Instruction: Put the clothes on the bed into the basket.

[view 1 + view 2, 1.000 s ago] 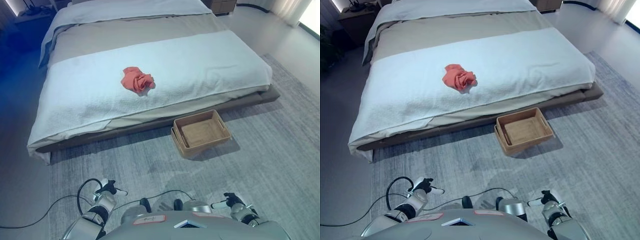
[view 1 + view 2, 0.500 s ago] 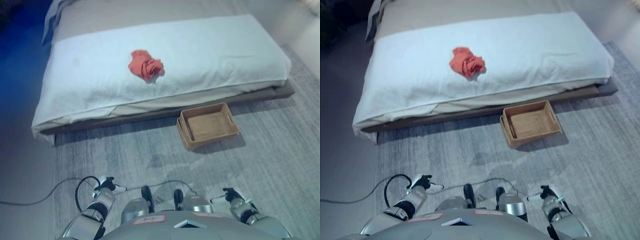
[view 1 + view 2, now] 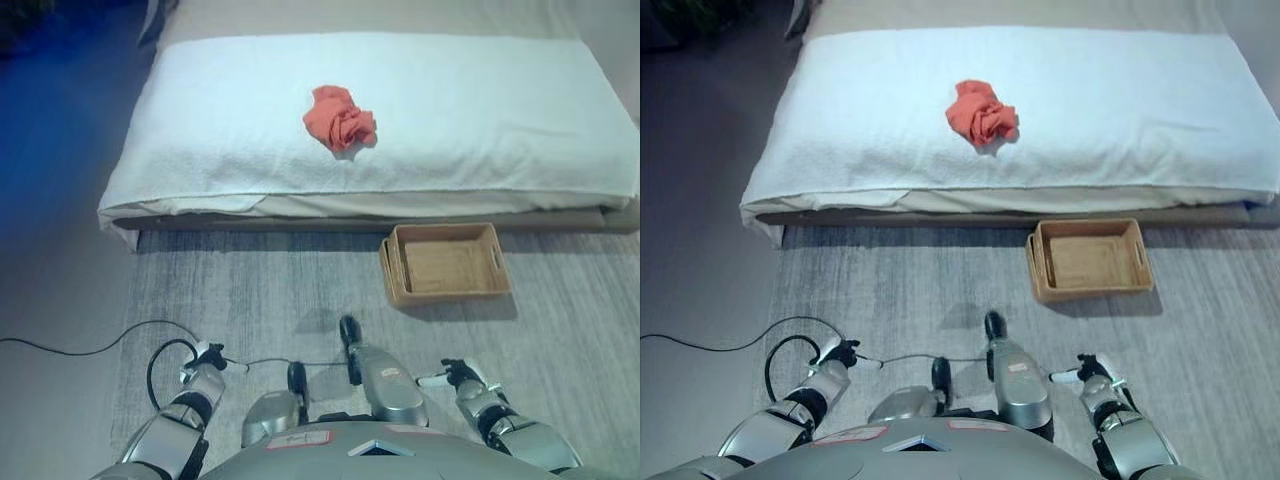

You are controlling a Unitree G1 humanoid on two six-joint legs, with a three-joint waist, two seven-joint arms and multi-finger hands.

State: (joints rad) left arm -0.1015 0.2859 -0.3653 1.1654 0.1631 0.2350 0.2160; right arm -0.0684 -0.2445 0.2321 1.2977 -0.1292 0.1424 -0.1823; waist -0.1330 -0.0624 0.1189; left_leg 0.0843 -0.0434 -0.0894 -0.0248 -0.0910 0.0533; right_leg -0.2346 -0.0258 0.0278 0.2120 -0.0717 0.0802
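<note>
- Hands low at the near edge, two of them: left hand (image 3: 833, 356) and right hand (image 3: 1087, 371), both holding nothing, fingers spread open, over the grey rug (image 3: 890, 290)
- One woven basket (image 3: 1089, 259), nothing in it, on the rug just beside the bed (image 3: 1120, 110)
- One piece of clothing (image 3: 981, 112), coral red, crumpled into a ball on the bed's white cover, well apart from the basket

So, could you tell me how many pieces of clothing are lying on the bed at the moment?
1: a crumpled red garment lies on the white blanket, near the middle of the bed. The bundle could hold more than one piece; I cannot tell. The basket on the rug holds none.
</note>
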